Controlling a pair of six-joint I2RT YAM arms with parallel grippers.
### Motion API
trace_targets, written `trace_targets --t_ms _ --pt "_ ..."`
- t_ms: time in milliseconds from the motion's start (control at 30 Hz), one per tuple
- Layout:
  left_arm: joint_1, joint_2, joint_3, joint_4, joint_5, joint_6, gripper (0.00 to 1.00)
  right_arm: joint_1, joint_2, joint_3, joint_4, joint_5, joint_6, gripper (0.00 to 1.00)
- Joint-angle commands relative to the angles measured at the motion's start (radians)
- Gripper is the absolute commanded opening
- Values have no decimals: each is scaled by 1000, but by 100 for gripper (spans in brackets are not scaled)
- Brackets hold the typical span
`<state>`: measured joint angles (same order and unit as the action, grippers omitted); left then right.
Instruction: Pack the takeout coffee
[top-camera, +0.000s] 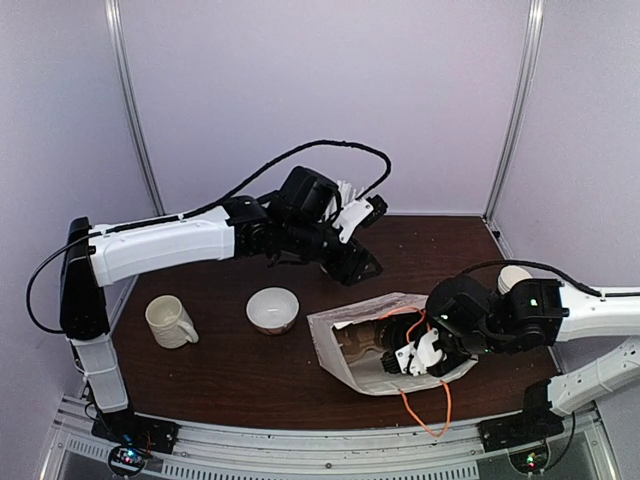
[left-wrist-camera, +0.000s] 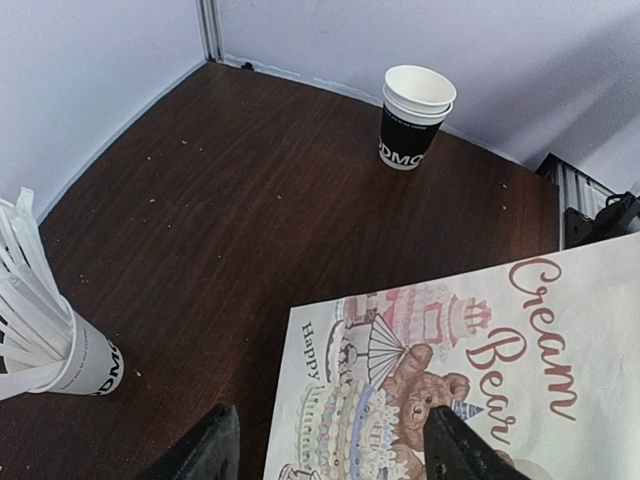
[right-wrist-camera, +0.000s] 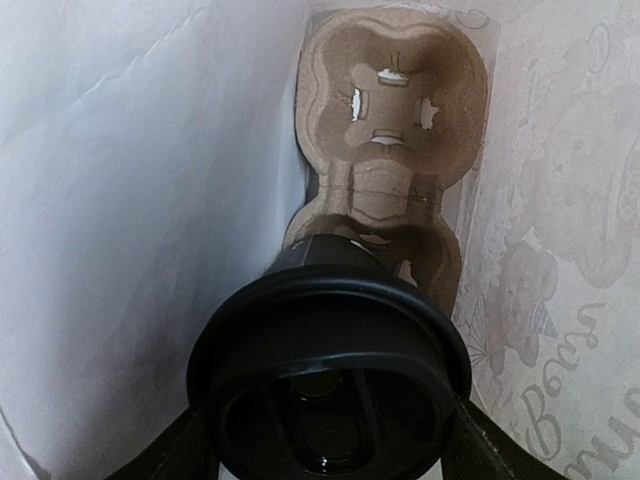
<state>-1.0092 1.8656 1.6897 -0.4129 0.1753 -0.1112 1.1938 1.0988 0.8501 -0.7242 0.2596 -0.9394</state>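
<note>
Right wrist view puts us inside the paper bag (right-wrist-camera: 150, 200). The right arm is stretched low from the tabletop's (top-camera: 230, 370) right side, with its wrist pushed into the bag's mouth. The right pincer (right-wrist-camera: 330, 440) has its jaws spread wide on either side of the takeout coffee (right-wrist-camera: 330, 380). They clasp the black cup just under its round black lid, which faces the camera. Straight beyond the pincer, deep in the bag, sits a brown pulp cup carrier (right-wrist-camera: 395, 110). The coffee's base is at the carrier's near pocket; we cannot tell whether it is seated there. The bag's plain white wall runs along the pincer's left, and its printed wall along the right.

From the top external view, we see the left arm reaching across the back of the tabletop, raised, with its wrist bent downward. The left pincer (left-wrist-camera: 330, 455) stands open and holds nothing. Under and between its fingers lies the bag's printed "Cream Bear" face. Well ahead of this pincer stand stacked lidless black cups (left-wrist-camera: 415, 120). Off to its left is a white paper cup of stirrer sticks (left-wrist-camera: 70, 340).
</note>
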Motion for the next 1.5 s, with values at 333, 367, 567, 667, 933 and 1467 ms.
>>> trace_targets --t_ms 333,367,567,667,933,1467 --pt "0 0 -15 53 58 -4 65 -15 22 38 32 -25 56 55" --pt "0 0 -16 51 62 -2 65 -20 28 48 28 -26 57 55" --pt "2 -10 -36 57 71 -1 65 -23 53 41 71 31 41 54" --pt "3 -19 -53 64 72 -2 65 -26 61 34 97 48 39 54" --pt "12 -26 -68 63 82 -2 65 -38 100 22 150 52 29 55" --pt "66 -32 -93 25 -25 -25 66 -55 98 102 13 -54 80 55"
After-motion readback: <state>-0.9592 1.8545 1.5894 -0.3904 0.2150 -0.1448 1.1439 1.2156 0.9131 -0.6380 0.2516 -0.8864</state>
